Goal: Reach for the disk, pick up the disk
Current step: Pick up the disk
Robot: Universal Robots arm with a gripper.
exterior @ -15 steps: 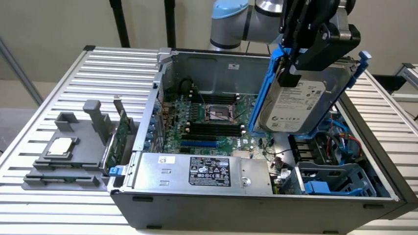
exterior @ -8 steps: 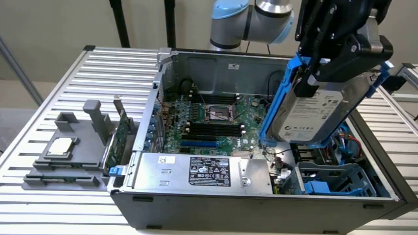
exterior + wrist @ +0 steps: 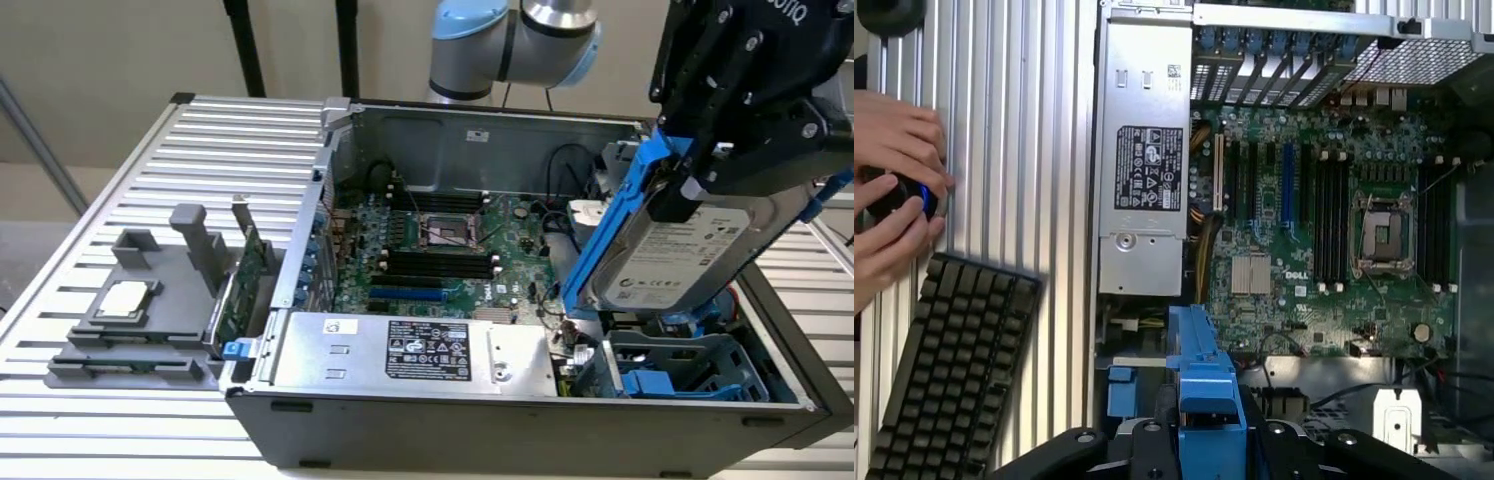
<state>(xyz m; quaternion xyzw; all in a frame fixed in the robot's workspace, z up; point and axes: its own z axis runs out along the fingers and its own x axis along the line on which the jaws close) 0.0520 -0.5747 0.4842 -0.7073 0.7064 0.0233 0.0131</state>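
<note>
The disk (image 3: 678, 252), a silver-grey hard drive with a white label in a bright blue frame (image 3: 607, 225), hangs tilted above the drive bay at the exterior view's right. My black gripper (image 3: 697, 180) is shut on its upper end, clear of the case floor. In the wrist view the blue frame (image 3: 1206, 395) sits clamped between the gripper (image 3: 1206, 440) jaws.
An open computer case (image 3: 534, 425) holds a motherboard (image 3: 447, 250), a silver power supply (image 3: 414, 350) with a black label and a blue drive cage (image 3: 681, 370). A grey fixture (image 3: 134, 320) carries a small chip. A person's hands (image 3: 889, 190) and a keyboard (image 3: 949, 370) lie on the slatted table.
</note>
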